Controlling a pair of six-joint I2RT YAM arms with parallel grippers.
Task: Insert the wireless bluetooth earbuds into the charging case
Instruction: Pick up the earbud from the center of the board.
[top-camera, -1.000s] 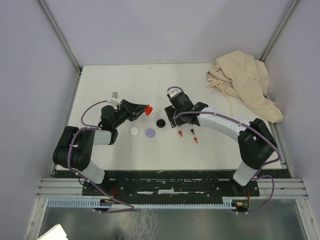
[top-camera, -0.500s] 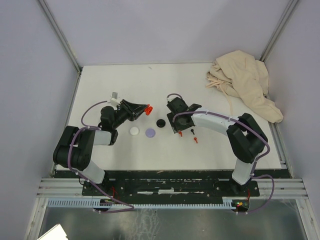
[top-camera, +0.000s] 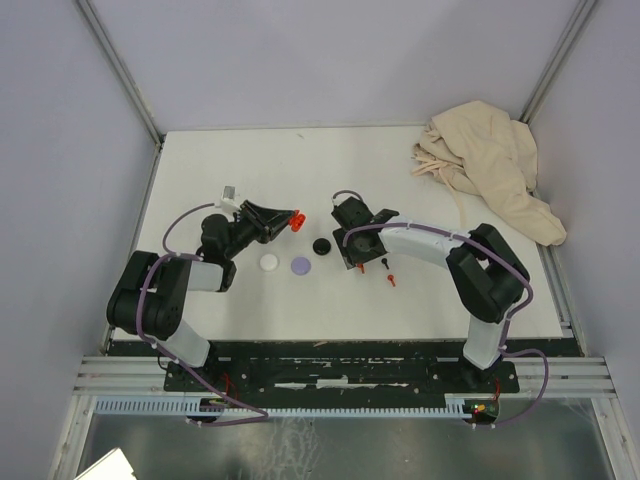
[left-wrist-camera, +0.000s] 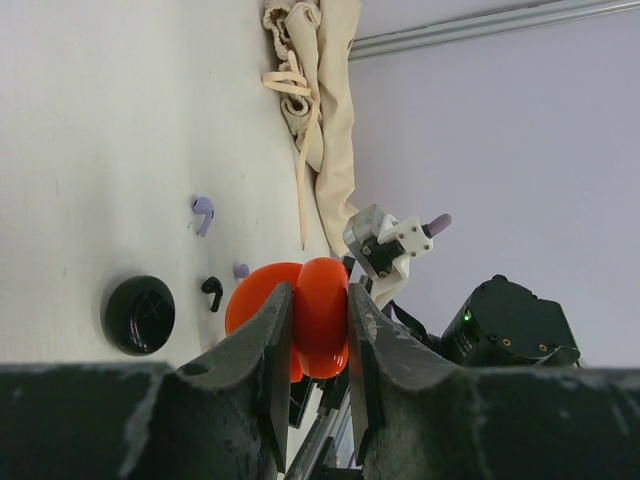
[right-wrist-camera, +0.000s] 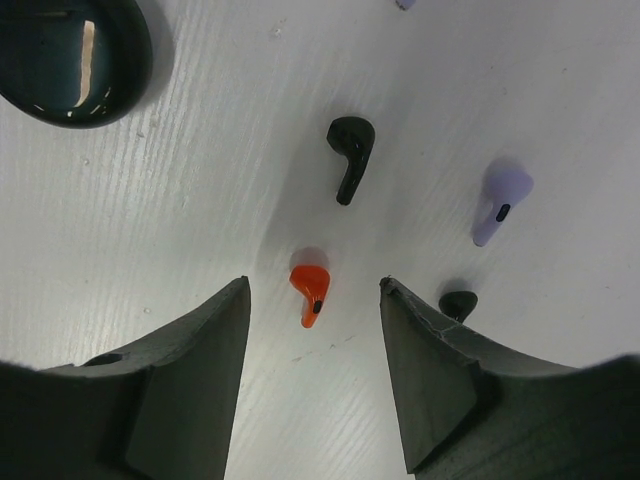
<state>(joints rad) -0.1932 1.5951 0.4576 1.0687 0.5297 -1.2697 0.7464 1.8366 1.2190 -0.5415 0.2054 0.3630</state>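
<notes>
My left gripper (top-camera: 291, 220) is shut on a round red charging case (left-wrist-camera: 320, 320) and holds it above the table; its lid looks hinged open. My right gripper (right-wrist-camera: 313, 292) is open and low over the table, its jaws on either side of a red earbud (right-wrist-camera: 310, 287) without touching it. A black earbud (right-wrist-camera: 350, 152), a lavender earbud (right-wrist-camera: 498, 198) and a second black earbud (right-wrist-camera: 458, 302) lie close by. In the top view my right gripper (top-camera: 356, 256) is above that red earbud (top-camera: 360, 267), and another red earbud (top-camera: 391, 280) lies to its right.
A round black case (top-camera: 321, 245), a lavender disc (top-camera: 301, 265) and a white disc (top-camera: 269, 263) lie in a row between the arms. A crumpled beige cloth (top-camera: 495, 160) fills the far right corner. Grey walls close in three sides.
My right arm has folded in and its gripper has come down and slightly back toward me over the red earbud. My left gripper has kept hold of the red case, almost still.
</notes>
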